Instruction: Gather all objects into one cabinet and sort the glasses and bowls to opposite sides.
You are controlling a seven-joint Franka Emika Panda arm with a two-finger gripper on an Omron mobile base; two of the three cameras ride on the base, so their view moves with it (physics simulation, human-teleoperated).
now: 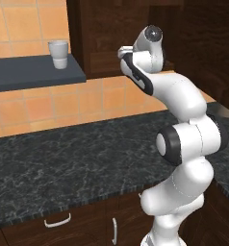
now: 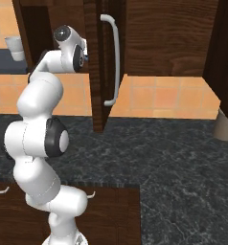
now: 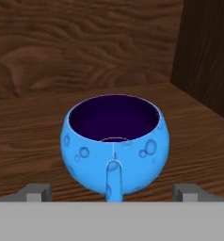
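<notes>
A bright-blue round vessel [image 3: 115, 146] with a dark purple inside stands upright on the wooden shelf board [image 3: 24, 141] of the dark brown cabinet [image 1: 109, 33], its small handle facing me. My gripper [image 3: 113, 192] is open, and its grey fingertips [image 3: 38, 192] stand wide apart on either side of the vessel, clear of its walls. The arm reaches up into the cabinet in both base views. The pale grey-white tumbler [image 1: 58, 54] stands on the grey-blue slab shelf [image 1: 30, 74] to the left, and the tumbler [image 2: 13, 47] is small at the far left of the right base view.
The cabinet's side wall [image 3: 203, 52] rises close on the right of the vessel. An open cabinet door with a long white handle [image 2: 111, 57] hangs right of the arm. The black stone counter [image 1: 63, 153] runs below, with drawers under it. A beige object [image 2: 225, 125] stands at the far right.
</notes>
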